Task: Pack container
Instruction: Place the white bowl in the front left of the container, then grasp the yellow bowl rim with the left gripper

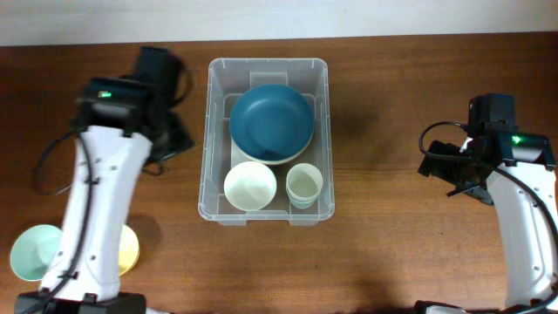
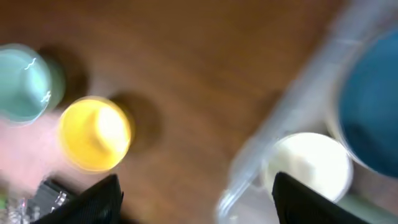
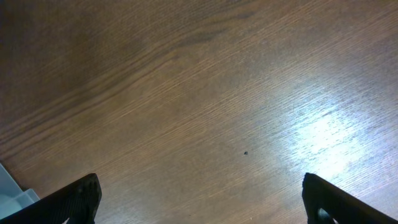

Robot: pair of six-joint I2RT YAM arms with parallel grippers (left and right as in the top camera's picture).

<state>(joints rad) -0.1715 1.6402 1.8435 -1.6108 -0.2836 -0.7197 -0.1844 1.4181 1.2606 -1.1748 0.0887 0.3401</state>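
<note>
The clear plastic container (image 1: pixel 209 139) stands at the table's middle. It holds a dark blue bowl (image 1: pixel 271 119) on a cream one, a white bowl (image 1: pixel 250 185) and a stack of pale cups (image 1: pixel 304 185). A yellow bowl (image 1: pixel 128 249) and a mint bowl (image 1: pixel 33 252) sit on the table at the front left. My left gripper (image 2: pixel 196 202) is open and empty, left of the container; its blurred view shows the yellow bowl (image 2: pixel 94 133), the mint bowl (image 2: pixel 23 82) and the container's wall (image 2: pixel 273 140). My right gripper (image 3: pixel 202 199) is open and empty over bare wood at the right.
The left arm (image 1: pixel 100 201) stretches from the front edge past the two loose bowls. The right arm (image 1: pixel 523 218) stands at the far right. A corner of the container (image 3: pixel 9 186) shows in the right wrist view.
</note>
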